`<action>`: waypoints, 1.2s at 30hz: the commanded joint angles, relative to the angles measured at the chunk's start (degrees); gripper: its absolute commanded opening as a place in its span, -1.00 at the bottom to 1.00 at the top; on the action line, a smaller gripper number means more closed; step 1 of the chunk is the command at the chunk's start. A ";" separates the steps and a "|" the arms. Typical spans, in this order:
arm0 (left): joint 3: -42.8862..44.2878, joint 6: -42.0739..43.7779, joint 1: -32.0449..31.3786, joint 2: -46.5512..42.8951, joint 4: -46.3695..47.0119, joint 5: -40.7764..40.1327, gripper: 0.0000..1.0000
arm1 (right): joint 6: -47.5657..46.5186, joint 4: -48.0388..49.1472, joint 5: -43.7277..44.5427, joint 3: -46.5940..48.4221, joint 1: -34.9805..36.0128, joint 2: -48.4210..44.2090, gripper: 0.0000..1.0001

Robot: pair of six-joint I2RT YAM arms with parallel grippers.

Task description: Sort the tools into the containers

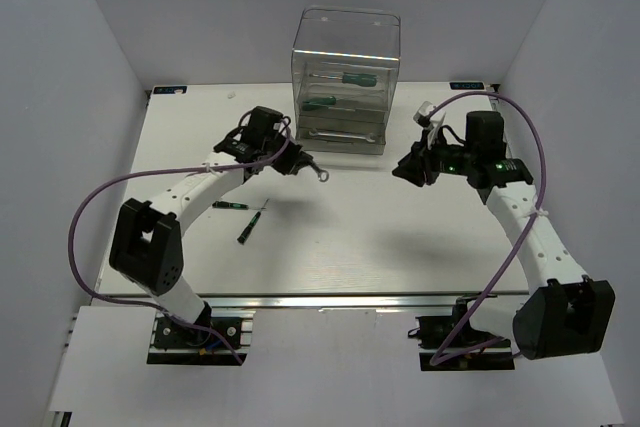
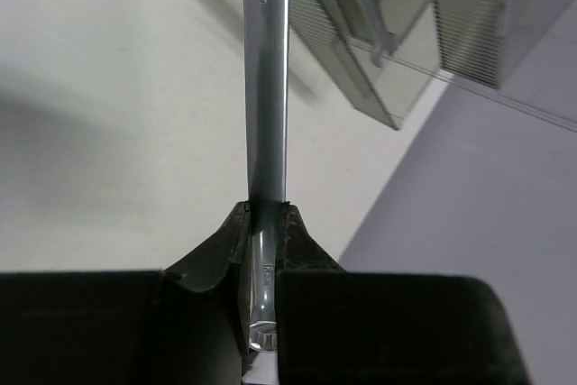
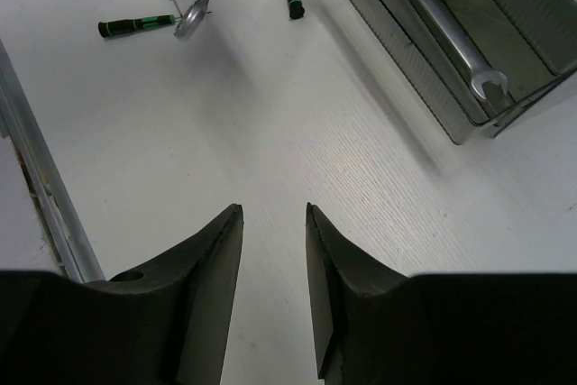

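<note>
My left gripper is shut on a slim silver wrench, which sticks out past the fingertips toward the transparent box of drawers. Its ring end hangs above the table in front of the box. Screwdrivers lie in the upper drawers; another wrench lies in the bottom drawer. My right gripper stands open and empty above bare table, right of the box. Two green-and-black screwdrivers lie on the table under the left arm; the right wrist view shows three of them.
White walls close in the table on the left, back and right. A metal rail runs along the near edge. Purple cables loop off both arms.
</note>
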 commanded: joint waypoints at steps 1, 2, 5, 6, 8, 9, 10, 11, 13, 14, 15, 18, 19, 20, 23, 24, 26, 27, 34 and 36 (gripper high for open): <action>5.84 -9.09 -1.86 1.41 6.72 -2.53 -1.00 | 1.13 0.00 -1.10 -1.05 -1.97 -2.21 -0.20; 7.34 -9.72 -2.30 2.38 6.73 -3.06 -1.00 | 1.13 -0.09 -1.19 -1.14 -2.42 -2.48 -0.20; 13.74 -12.18 -4.23 7.91 4.97 -5.87 -1.00 | 1.13 -0.44 -1.54 -1.49 -3.82 -3.44 -0.20; 14.82 -13.14 -4.59 7.93 4.97 -6.14 -1.00 | 1.13 -0.53 -1.63 -1.58 -4.18 -3.62 -0.20; 16.40 -16.13 -4.94 10.55 5.06 -7.01 -1.00 | 1.22 -0.44 -1.81 -1.84 -5.32 -4.15 -0.20; 18.15 -17.36 -5.47 11.26 4.71 -7.46 -1.00 | 1.31 -0.44 -2.07 -1.93 -5.58 -4.23 -0.20; 19.04 -19.02 -5.73 13.09 4.45 -7.72 -1.00 | 1.39 -0.44 -2.16 -1.93 -6.28 -4.50 -0.20; 20.00 -20.00 -6.08 14.07 4.01 -7.72 -1.00 | 1.39 -0.44 -2.25 -1.93 -6.46 -4.59 -0.20; 23.52 -23.16 -6.26 17.22 2.07 -7.29 -1.00 | 1.39 -0.44 -2.51 -1.93 -7.25 -4.85 -0.20; 24.57 -23.87 -6.78 17.94 1.55 -8.16 -1.00 | 1.39 -0.44 -2.77 -2.02 -7.43 -4.94 -0.20; 25.97 -25.35 -7.05 18.64 1.37 -8.51 -1.00 | 1.39 -0.44 -2.86 -2.02 -7.87 -5.11 -0.20; 28.17 -27.91 -7.49 20.75 1.54 -9.74 -1.00 | 1.39 -0.45 -3.04 -2.28 -8.31 -5.38 -0.20; 28.71 -28.35 -7.58 21.28 1.46 -10.01 -1.00 | 1.48 -0.36 -3.13 -2.45 -8.48 -5.47 -0.19; 29.50 -28.70 -7.58 22.42 1.37 -10.27 -1.00 | 1.48 -0.27 -3.21 -2.54 -8.57 -5.55 -0.19; 32.31 -29.32 -7.58 24.97 0.49 -11.59 -1.00 | 1.74 -0.09 -3.30 -2.54 -8.75 -5.64 -0.20; 33.01 -29.41 -7.58 25.59 0.14 -11.94 -1.00 | 1.83 0.08 -3.22 -2.54 -8.66 -5.64 -0.19; 34.51 -29.67 -7.58 27.16 0.49 -12.99 -1.00 | 1.83 0.08 -3.21 -2.63 -8.75 -5.73 -0.19; 34.95 -29.67 -7.58 27.70 0.58 -13.26 -1.00 | 1.83 0.08 -3.21 -2.63 -8.84 -5.82 -0.20; 37.94 -30.03 -7.49 31.48 2.24 -12.91 -0.26 | 1.04 -0.88 -3.21 -3.07 -8.92 -6.52 -0.19; 37.51 -29.94 -7.49 31.39 3.29 -12.30 -0.18 | 0.52 -1.23 -3.13 -3.25 -8.92 -6.78 -0.19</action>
